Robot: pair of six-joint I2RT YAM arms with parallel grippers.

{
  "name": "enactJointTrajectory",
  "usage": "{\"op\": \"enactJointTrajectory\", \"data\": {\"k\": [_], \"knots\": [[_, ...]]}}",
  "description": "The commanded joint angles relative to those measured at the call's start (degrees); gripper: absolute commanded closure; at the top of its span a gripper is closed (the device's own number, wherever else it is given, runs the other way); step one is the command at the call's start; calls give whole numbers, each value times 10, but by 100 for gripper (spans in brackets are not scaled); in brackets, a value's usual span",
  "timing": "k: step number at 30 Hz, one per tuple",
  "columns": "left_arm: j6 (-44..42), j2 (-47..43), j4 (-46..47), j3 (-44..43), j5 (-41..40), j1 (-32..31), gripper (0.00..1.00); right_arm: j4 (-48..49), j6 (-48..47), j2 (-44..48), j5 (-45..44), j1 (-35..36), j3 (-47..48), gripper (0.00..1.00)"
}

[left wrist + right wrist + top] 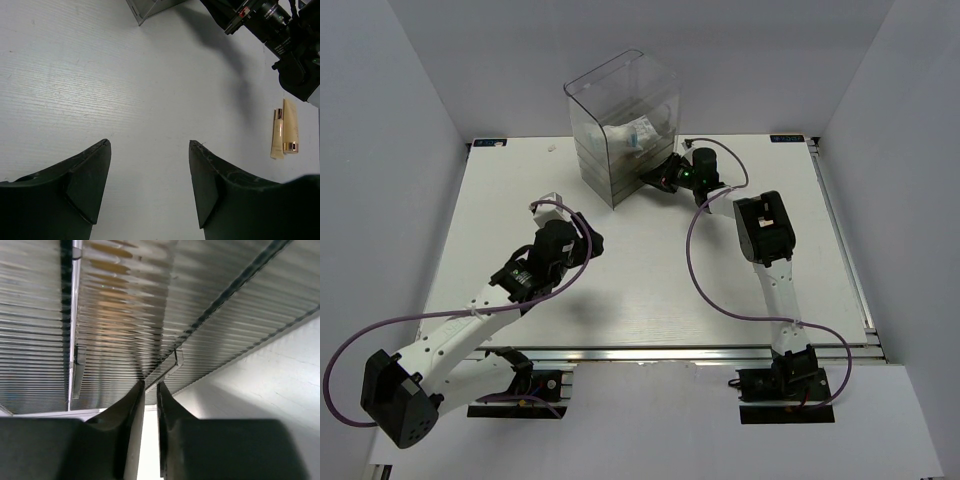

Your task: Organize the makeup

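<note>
My right claw (151, 385) pinches the thin pull (173, 361) of the drawer box (620, 90), to open it. My left claw (149, 143) hangs spread, empty.

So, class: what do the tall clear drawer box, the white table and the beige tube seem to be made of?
Tall clear drawer box: likely glossy transparent plastic; contents show through, walls ribbed.
White table: matte, faintly grained, perhaps painted board.
Beige tube: probably smooth plastic, shiny metallic-looking cap.
</note>
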State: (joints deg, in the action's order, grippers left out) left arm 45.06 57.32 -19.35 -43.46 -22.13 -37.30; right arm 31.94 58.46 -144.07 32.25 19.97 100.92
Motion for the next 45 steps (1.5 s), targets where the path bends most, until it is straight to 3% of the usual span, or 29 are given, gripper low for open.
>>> {"op": "enactJointTrajectory", "data": {"k": [1,9,20,23,24,25,30,32,35,36,39,40,42,43,44,45], "knots": [[1,-5,-9,-25,-12,-1,27,27,3,-10,-29,2,11,84],[6,-15,-2,-17,-16,-1,27,62,13,25,-23,-4,-50,98],[-3,-27,61,19,-10,-1,27,108,-22,180,5,-41,-290,97],[-10,-25,83,27,-3,-1,26,104,-55,216,33,-42,-337,68],[-12,-22,86,28,-2,-1,24,96,-71,223,43,-42,-337,54],[-12,-19,90,29,-1,-1,23,88,-79,226,57,-42,-336,49],[-18,-5,103,19,-8,-1,15,-47,-165,265,96,-48,-314,41],[-17,-3,115,19,-15,0,16,-99,-241,301,101,-48,-318,40],[-15,-2,141,24,-20,0,29,-236,-385,340,85,-48,-312,39],[-11,-1,144,28,-22,0,44,-302,-424,340,57,-48,-311,39],[-10,0,164,35,-18,0,71,-390,-567,439,-45,-48,-311,38],[-14,1,174,36,-14,2,72,-408,-584,454,-82,-48,-309,39],[-19,7,184,39,12,8,71,-443,-631,481,-188,-50,-291,42],[-24,10,189,38,23,16,58,-473,-636,489,-222,-57,-285,44],[-24,19,188,36,44,21,58,-479,-623,492,-279,-64,-281,47],[-28,24,189,34,55,25,37,-492,-619,492,-288,-73,-276,50]]}}
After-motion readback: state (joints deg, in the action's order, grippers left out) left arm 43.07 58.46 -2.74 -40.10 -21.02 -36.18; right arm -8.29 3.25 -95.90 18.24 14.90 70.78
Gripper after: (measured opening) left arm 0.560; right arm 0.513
